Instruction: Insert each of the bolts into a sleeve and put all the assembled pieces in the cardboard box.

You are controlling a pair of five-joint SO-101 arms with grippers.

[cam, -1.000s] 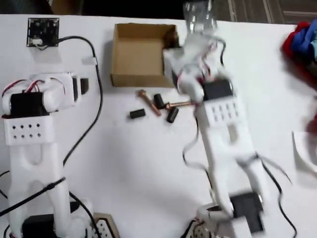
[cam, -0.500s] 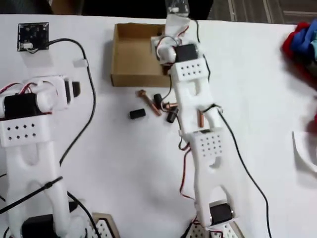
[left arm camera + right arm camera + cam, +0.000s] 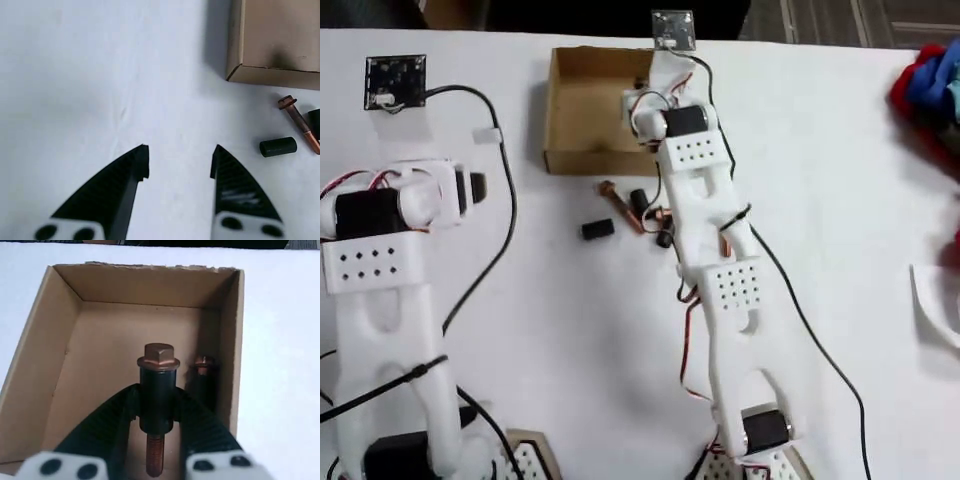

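**Desk:** State of the right gripper?

**Operator:** I find the right gripper (image 3: 157, 396) clamped on an assembled piece (image 3: 158, 385). Its fingers press the black sleeve from both sides. The copper bolt head stands out past the fingertips, and the threaded end shows at the sleeve's other end. I hold the piece over the open cardboard box (image 3: 145, 285).

**Desk:** Contents of the box?

**Operator:** I note a second assembled piece (image 3: 204, 380) inside, close against one side wall.

**Desk:** And the left gripper?

**Operator:** The left gripper (image 3: 180, 155) is released, fingers spread with a plain gap between them. It grasps nothing and hangs over bare table (image 3: 75, 75), well apart from the box.

**Desk:** Remaining parts?

**Operator:** In front of the box, on the table, I count a loose bolt (image 3: 299, 124) and a loose sleeve (image 3: 278, 147) just beside it, not touching. From the high view I record another sleeve (image 3: 640, 203) near that bolt. A second bolt (image 3: 657, 213) and a third sleeve (image 3: 665, 238) lie partly hidden under the right arm (image 3: 720, 290).
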